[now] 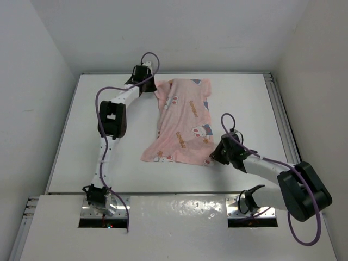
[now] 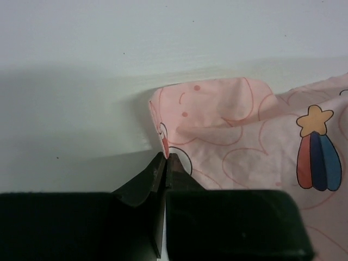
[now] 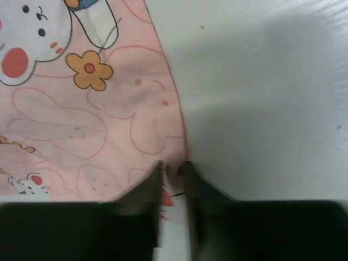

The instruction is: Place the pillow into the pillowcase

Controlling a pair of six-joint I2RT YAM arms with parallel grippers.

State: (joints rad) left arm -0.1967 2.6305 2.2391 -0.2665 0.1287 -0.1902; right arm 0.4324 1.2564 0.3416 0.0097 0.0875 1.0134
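nearest you, the right gripper (image 3: 173, 167) sits at the near-right corner of the pillowcase (image 1: 182, 122), jaws narrow around the hem; whether they truly pinch it, you cannot tell. the pillowcase lies spread on the table (image 1: 250, 103), slightly rumpled. at its far-left corner the left gripper (image 2: 166, 159) is clamped tight on the edge. holding opposite corners like this likely serves to stretch or shake the cloth. no pillow shows in any view; whether it sits inside the pillowcase is hidden.
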